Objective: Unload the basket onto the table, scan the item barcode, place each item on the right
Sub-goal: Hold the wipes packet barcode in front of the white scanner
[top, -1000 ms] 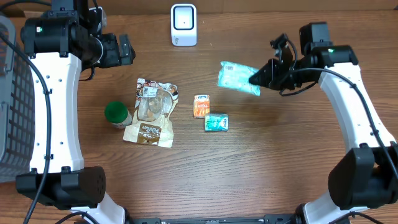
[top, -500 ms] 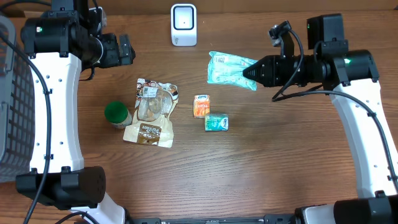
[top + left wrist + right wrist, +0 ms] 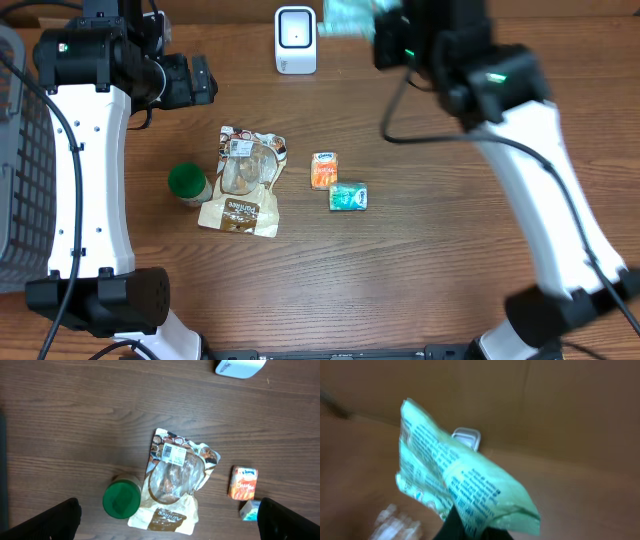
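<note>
The item, a pale green packet [image 3: 470, 482] with blue print, hangs tilted in my right gripper [image 3: 472, 529], which is shut on its lower edge. In the overhead view the packet [image 3: 345, 14] sits at the top edge, just right of the white scanner [image 3: 295, 40]. In the right wrist view the scanner [image 3: 466, 437] shows blurred behind the packet. No barcode is readable on the packet. My left gripper [image 3: 197, 82] stands open at the back left with nothing between its fingers [image 3: 50, 520].
A brown-and-clear snack pouch [image 3: 243, 182], a green-lidded jar [image 3: 187, 182], an orange pack [image 3: 323, 170] and a teal pack [image 3: 348, 197] lie mid-table. A grey basket [image 3: 20, 170] stands at the left edge. The raised right arm [image 3: 500, 90] crosses the back right.
My right arm has lifted and swung left, carrying the green packet from right of centre to beside the scanner. The left arm has not moved.
</note>
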You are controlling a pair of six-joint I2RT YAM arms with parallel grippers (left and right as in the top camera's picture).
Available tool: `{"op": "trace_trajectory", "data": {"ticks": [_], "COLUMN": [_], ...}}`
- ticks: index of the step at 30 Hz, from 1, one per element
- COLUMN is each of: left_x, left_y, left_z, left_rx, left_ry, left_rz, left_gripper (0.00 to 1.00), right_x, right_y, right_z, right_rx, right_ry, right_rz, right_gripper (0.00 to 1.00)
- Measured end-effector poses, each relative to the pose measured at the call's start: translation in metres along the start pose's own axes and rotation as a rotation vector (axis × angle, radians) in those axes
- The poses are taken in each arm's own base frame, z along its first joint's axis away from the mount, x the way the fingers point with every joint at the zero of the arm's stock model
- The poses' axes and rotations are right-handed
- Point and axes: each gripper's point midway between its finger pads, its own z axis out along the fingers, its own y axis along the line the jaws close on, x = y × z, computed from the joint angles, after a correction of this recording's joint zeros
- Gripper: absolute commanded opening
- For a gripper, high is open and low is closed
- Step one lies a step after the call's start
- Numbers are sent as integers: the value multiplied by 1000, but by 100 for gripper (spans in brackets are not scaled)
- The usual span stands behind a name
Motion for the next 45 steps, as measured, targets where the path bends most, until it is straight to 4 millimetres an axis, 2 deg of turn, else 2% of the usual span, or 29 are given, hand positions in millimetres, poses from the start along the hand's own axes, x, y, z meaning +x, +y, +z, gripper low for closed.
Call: {"op": "trace_trajectory", "data": {"ticks": [2, 4, 5, 9, 13, 14, 19, 22, 26, 32, 33, 34, 45], "left_x": [0, 0, 0, 0, 0, 0, 0, 0, 0, 0, 0, 0, 0], "left_y": [0, 0, 0, 0, 0, 0, 0, 0, 0, 0, 0, 0, 0], "left_z": [0, 0, 0, 0, 0, 0, 0, 0, 0, 0, 0, 0, 0], "left_rx": [0, 0, 0, 0, 0, 0, 0, 0, 0, 0, 0, 0, 0], "left_ry": [1, 2, 0, 2, 2, 0, 1, 1, 1, 1, 1, 1, 1], "left_rz": [0, 0, 0, 0, 0, 0, 0, 0, 0, 0, 0, 0, 0], "left_gripper": [100, 100, 100, 100, 100, 100, 100, 99, 100, 99, 100, 100, 99], "right_x": [-19, -27, -30, -26, -6, -3, 32, 61, 79, 70, 70, 70, 71], "right_y": [4, 7, 10, 14, 8, 7, 4, 5, 12, 16, 16, 16, 17], "right_z": [36, 66, 87, 142, 187, 191, 231, 256, 272, 271, 271, 271, 270], "right_rx": [89, 162, 211, 357, 478, 484, 540, 522, 480, 488, 490, 493, 526], "right_ry": [-107, -174, -214, -291, -292, -285, -214, -152, -139, -184, -180, -174, -112], "right_rz": [-107, -203, -274, -485, -677, -695, -915, -1034, -1104, -1122, -1137, -1160, -1415], "right_gripper": [4, 4, 4, 4, 4, 4, 4, 4, 4, 4, 8, 11, 12]}}
